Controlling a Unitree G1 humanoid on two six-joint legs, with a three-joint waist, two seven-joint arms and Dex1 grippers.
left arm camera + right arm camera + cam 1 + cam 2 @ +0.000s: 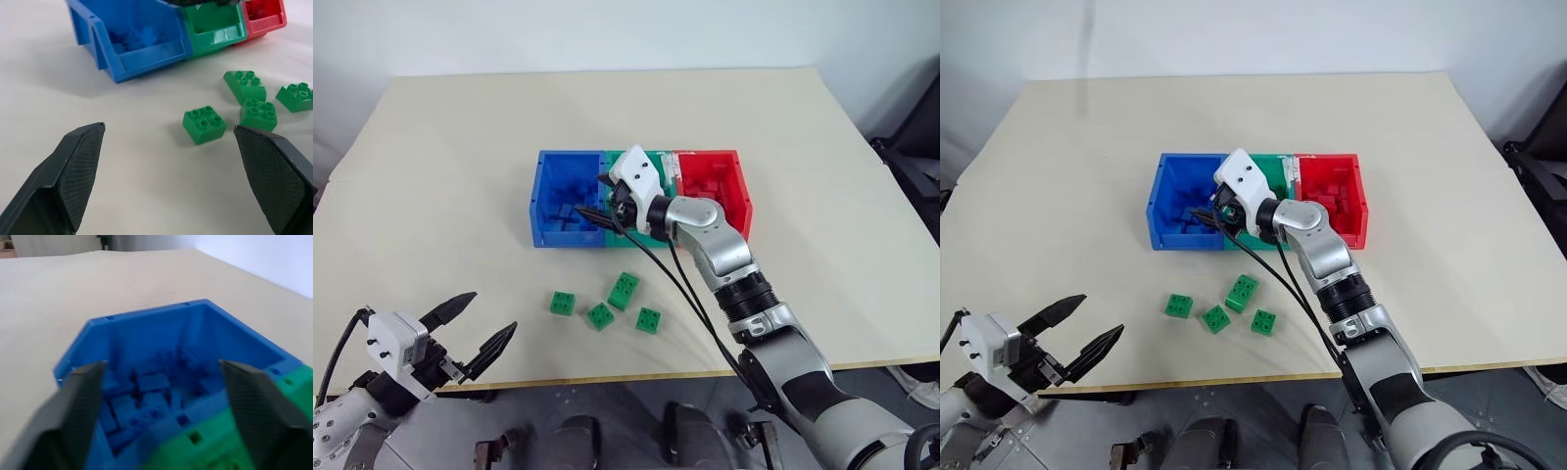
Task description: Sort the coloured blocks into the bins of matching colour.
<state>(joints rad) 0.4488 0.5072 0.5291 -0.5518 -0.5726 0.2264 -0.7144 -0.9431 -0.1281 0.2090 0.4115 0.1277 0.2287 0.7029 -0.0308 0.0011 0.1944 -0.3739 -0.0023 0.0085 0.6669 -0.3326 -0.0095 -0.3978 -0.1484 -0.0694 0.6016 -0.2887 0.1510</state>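
Observation:
The three joined bins stand mid-table: blue bin [540, 201], green bin [215, 34], red bin [741, 196]. Blue blocks [154, 382] lie in the blue bin and red blocks [705, 184] in the red one. Several green blocks [625, 290] lie loose on the table in front of the bins. My right gripper [594, 196] hovers over the seam between the blue and green bins, open, nothing between its fingers. It hides much of the green bin. Near the table's front left corner my left gripper [491, 311] is open and empty, pointing toward the green blocks [204, 125].
The beige table [440, 176] stretches wide around the bins. Its front edge [607, 377] runs just in front of the loose blocks on my side. Dark furniture [911, 162] stands off the table's right side.

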